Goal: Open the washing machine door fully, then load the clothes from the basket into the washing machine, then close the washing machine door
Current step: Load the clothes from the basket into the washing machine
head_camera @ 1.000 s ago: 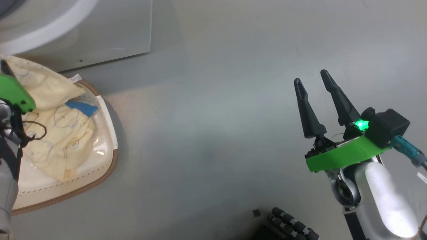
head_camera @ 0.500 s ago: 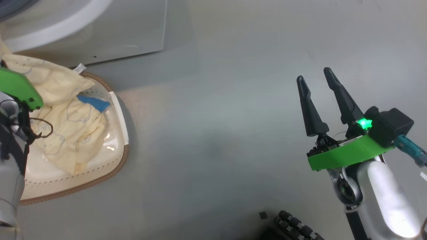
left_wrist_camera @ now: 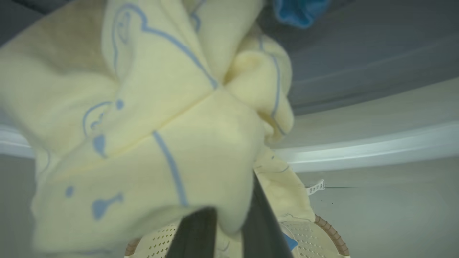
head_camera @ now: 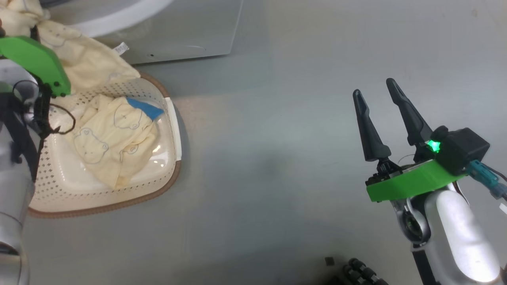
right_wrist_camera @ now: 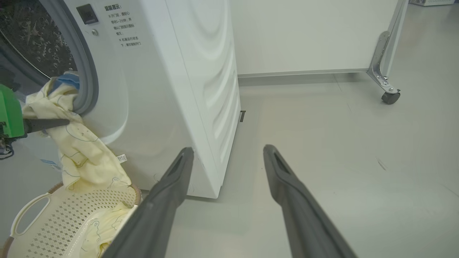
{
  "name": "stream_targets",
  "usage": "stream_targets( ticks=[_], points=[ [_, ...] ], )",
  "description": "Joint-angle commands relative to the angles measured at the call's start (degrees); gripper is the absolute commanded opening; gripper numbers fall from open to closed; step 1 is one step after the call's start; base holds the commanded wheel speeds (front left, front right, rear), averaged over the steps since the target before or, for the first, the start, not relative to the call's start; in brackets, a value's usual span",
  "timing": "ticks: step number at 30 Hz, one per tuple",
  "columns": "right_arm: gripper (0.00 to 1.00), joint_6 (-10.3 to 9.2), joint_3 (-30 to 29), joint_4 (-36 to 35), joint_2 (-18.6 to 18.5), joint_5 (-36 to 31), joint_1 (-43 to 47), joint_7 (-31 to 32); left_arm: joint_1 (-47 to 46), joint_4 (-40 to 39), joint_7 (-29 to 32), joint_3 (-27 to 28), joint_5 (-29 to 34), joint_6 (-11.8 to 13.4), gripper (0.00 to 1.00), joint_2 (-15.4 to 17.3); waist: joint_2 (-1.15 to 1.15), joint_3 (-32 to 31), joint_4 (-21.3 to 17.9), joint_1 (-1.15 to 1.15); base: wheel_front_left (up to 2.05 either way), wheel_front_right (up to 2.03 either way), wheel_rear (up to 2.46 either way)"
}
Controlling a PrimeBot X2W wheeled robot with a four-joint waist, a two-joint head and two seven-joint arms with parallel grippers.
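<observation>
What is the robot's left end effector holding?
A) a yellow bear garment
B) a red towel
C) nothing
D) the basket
A: the left end effector is shut on a yellow garment with blue bear outlines, which bunches up around its fingers.

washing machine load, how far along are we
Done: the drum opening is exposed, so the door looks open. In hand: the left gripper is shut on a yellow garment, raised at the opening, tail trailing to the basket. Left: another garment in the basket, then closing the door. The right gripper is open.
</observation>
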Motion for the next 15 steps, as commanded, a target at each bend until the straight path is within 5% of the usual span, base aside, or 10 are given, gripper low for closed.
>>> stream_targets(
  ticks=[1,7,15],
  points=[
    [1.00,0.43,1.01,-1.94,-0.46,-0.35,-0.50,-0.54,-2.90,-2.91,0.52,0.59,0.68,-0.37,0.00,3.29,0.00,0.13,0.57,0.00,0.00,0.00,0.00],
    [1.00,0.43,1.81,-2.36,-0.46,-0.71,-0.77,-0.54,-6.13,-12.78,6.23,-0.03,0.66,-0.75,0.00,5.79,0.00,1.34,1.99,0.00,0.00,0.00,0.00],
    [1.00,0.43,4.13,-2.46,-0.46,-0.16,-2.13,-0.54,-10.43,-27.45,15.26,1.38,0.10,2.40,0.00,10.46,0.00,3.12,1.69,0.00,0.00,0.00,0.00]
  ],
)
